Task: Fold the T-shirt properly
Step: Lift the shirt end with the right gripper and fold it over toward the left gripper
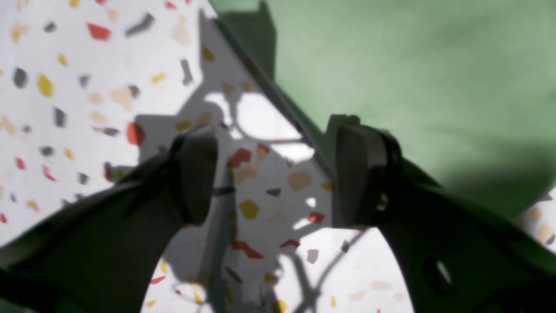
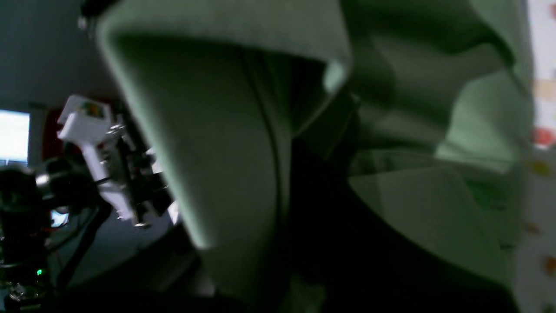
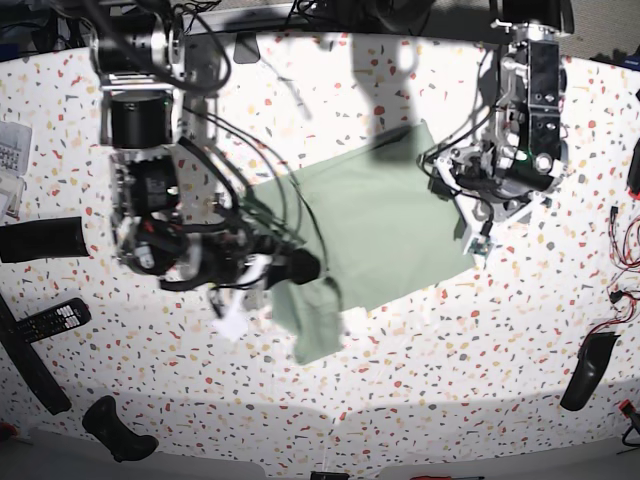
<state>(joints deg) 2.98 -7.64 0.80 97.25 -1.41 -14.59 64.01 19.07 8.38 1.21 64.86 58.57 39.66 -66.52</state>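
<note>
The pale green T-shirt (image 3: 385, 225) lies spread on the terrazzo table, and its near-left part is lifted. My right gripper (image 3: 303, 267) is shut on that lifted part, from which a flap (image 3: 315, 335) hangs down. In the right wrist view the T-shirt (image 2: 226, 143) drapes close over the lens and hides most of the fingers. My left gripper (image 1: 278, 182) stands open well above the table at the T-shirt's (image 1: 412, 65) right edge. One finger (image 1: 360, 174) is over the cloth edge and the other over bare table. In the base view this left gripper (image 3: 472, 232) is at the cloth's right side.
A remote control (image 3: 55, 318) and black objects (image 3: 40, 240) (image 3: 118, 430) lie at the left of the table. Papers (image 3: 12, 150) sit at the far left edge. A black item (image 3: 585, 370) and loose cables (image 3: 622, 290) are at the right.
</note>
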